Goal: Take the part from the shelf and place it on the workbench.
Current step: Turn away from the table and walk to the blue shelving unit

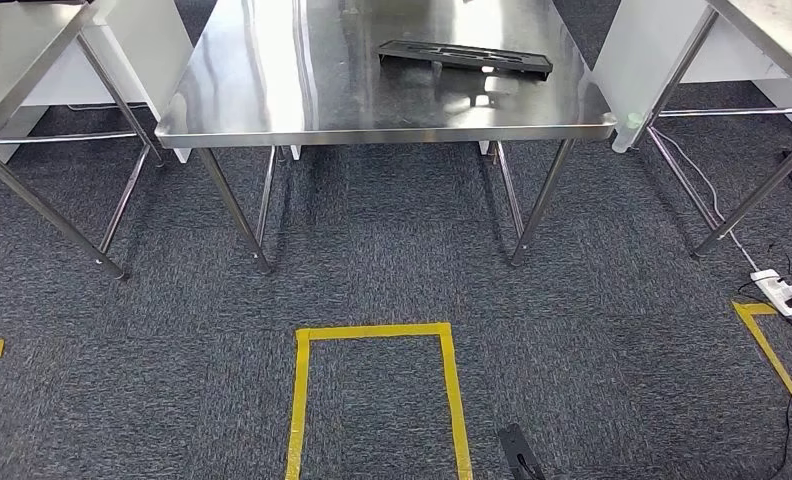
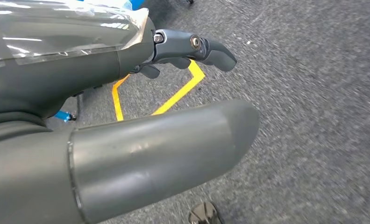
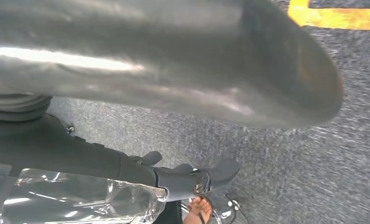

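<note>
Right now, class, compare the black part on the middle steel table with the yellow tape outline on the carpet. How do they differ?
The black part lies on the steel table; the yellow tape outline is stuck to the carpet. The part is a solid, dark bar; the outline is a bright, hollow frame, its near side out of view. Both are straight-edged.

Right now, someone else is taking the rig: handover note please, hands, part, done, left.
Left robot hand: hanging over the carpet, fingers apart, holding nothing.
Right robot hand: the same, over carpet, holding nothing.
Black flat part: lying on the steel workbench, toward its far right side.
Done: the part sits on the workbench, so the placement looks complete.
Left: probably nothing; check that the part lies stable. The robot stands behind the yellow tape box on the floor.
</note>
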Tool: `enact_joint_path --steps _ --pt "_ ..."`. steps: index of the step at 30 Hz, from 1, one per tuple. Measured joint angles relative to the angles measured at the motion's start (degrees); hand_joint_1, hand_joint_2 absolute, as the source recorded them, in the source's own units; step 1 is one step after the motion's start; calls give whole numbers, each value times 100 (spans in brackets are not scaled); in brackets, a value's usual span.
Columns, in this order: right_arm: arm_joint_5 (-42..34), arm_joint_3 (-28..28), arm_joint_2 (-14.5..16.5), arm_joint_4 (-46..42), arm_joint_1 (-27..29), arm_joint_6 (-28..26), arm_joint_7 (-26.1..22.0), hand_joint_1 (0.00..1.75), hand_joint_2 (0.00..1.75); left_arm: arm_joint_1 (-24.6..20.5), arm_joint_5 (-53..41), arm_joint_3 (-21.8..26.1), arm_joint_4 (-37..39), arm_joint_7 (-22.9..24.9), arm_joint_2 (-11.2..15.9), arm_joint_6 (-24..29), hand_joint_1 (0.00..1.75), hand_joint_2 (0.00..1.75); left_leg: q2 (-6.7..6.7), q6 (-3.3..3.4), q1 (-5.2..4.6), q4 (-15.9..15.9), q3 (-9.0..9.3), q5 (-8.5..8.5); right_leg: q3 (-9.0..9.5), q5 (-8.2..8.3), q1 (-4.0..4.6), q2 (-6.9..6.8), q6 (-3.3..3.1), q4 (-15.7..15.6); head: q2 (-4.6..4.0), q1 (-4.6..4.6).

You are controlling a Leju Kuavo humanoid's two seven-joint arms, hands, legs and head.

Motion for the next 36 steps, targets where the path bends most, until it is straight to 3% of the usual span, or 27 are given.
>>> enact_joint_path --steps 1,3,5,8,10,12,13,14,15,16,17,18,20,23,24,26,27,28,29,30,31,33,35,36 --pt "-30 -2 1 0 0 -5 -14 0 0 -1 -9 -1 0 0 0 -1 0 0 -3 27 -1 -259 230 148 -69 22 6 1 7 43 0 0" --pt "-149 -28 8 0 -5 -35 -95 0 0 -6 -51 -11 -1 -1 4 -6 0 0 -26 100 -18 -1026 773 291 -180 51 28 0 35 122 0 3" --pt "-313 -92 15 0 -20 -89 -231 0 0 -9 -125 -36 -2 -7 10 -22 0 0 -47 152 -59 -1460 1019 278 -252 106 28 -7 117 160 0 9" --pt "-632 -278 -2 2 -20 -132 -502 0 0 -8 -273 -101 -2 -28 16 -110 0 0 -35 241 -78 -1623 997 363 -348 120 5 -3 242 212 1 7" --pt "-825 -450 -33 2 -12 -133 -717 0 0 -16 -367 -169 -3 -46 25 -178 0 0 -19 313 -48 -1745 929 446 -527 -185 -2 14 227 560 1 28" --pt "-959 -604 -71 2 -12 -130 -915 0 0 -19 -430 -233 -3 -57 31 -213 0 0 -3 340 -50 -1757 795 545 -743 -608 -28 28 209 1245 0 48" --pt "-1044 -680 -90 2 -11 -117 -1010 0 0 -16 -454 -259 -3 -59 32 -224 0 0 10 334 -50 -1751 725 598 -793 -725 -42 30 238 1560 0 46" --pt "-1160 -763 -109 2 -10 -96 -1109 0 0 -14 -481 -284 -2 -63 32 -231 0 0 23 325 -47 -1742 654 651 -771 -734 -60 30 298 1729 0 46" --pt "-1298 -857 -125 2 -10 -66 -1213 0 0 -12 -504 -309 -2 -69 32 -240 0 0 33 311 -41 -1727 577 705 -666 -652 -79 30 379 1722 0 45" --pt "-1445 -964 -139 2 -14 -31 -1320 0 0 -13 -523 -332 -2 -82 33 -253 0 0 38 288 -30 -1702 498 752 -457 -498 -101 30 462 1477 0 45" --pt "-1579 -1070 -149 1 -20 2 -1426 0 0 -14 -541 -351 -2 -99 33 -271 0 0 39 256 -20 -1666 420 798 -181 -377 -125 31 528 1078 0 46" --pt "-1701 -1177 -151 0 -30 36 -1538 0 0 -14 -555 -367 -3 -121 36 -290 0 0 38 218 -18 -1630 347 842 111 -341 -127 37 550 631 0 48" --pt "-1895 -1374 -153 -3 -40 82 -1793 0 0 -14 -577 -398 -5 -167 41 -317 0 0 37 144 -27 -1590 268 938 435 -391 -106 56 483 58 0 39" --pt "-2064 -1634 -146 -5 -41 22 -2174 0 0 -5 -585 -435 -7 -207 51 -320 0 0 30 46 -11 -1586 225 1026 341 -340 -85 59 298 19 0 26" --pt "-2085 -1707 -139 -5 -49 -22 -2260 0 0 0 -586 -444 -7 -209 55 -320 0 0 23 15 2 -1513 188 900 285 -285 -92 51 213 30 0 23" --pt "-2099 -1810 -126 -7 -65 -68 -2362 0 0 5 -587 -457 -7 -207 60 -319 0 0 8 -29 21 -1049 68 321 141 -150 -99 33 66 30 0 17" --pt "-2106 -1847 -118 -7 -69 -43 -2388 0 0 4 -587 -461 -7 -206 61 -319 0 0 4 -44 22 -676 0 -4 68 -78 -82 29 26 33 0 16" --pt "-2117 -1879 -114 -7 -70 11 -2412 0 0 3 -586 -462 -7 -205 61 -319 0 0 1 -54 23 -292 -52 -222 -14 -4 -65 23 11 41 0 14" --pt "-2132 -1908 -110 -7 -71 80 -2434 0 0 2 -586 -463 -7 -204 61 -319 0 0 -1 -56 23 7 -58 -288 -105 72 -48 20 9 55 0 15" --pt "-2145 -1934 -109 -7 -72 145 -2450 0 0 2 -586 -463 -7 -200 62 -319 0 0 -1 -47 23 136 10 -209 -198 140 -36 18 14 75 0 14" --pt "-2156 -1952 -110 -7 -73 194 -2463 0 0 1 -587 -463 -7 -194 63 -319 0 0 -2 -27 22 65 175 -47 -304 203 -25 17 27 97 0 13" --pt "-2169 -1986 -111 -7 -76 241 -2494 0 0 -8 -605 -467 -7 -180 69 -320 0 0 -16 36 13 -634 798 162 -460 312 -8 21 61 141 0 12" --pt "-2178 -2022 -109 -7 -89 252 -2527 0 0 -24 -633 -481 -7 -170 78 -321 0 0 -35 90 -16 -1491 1405 60 -537 420 12 14 125 164 0 19" --pt "-2179 -2038 -109 -7 -99 255 -2540 0 0 -29 -643 -492 -7 -168 80 -321 0 0 -40 114 -43 -1730 1547 -5 -562 477 10 7 168 163 0 22"
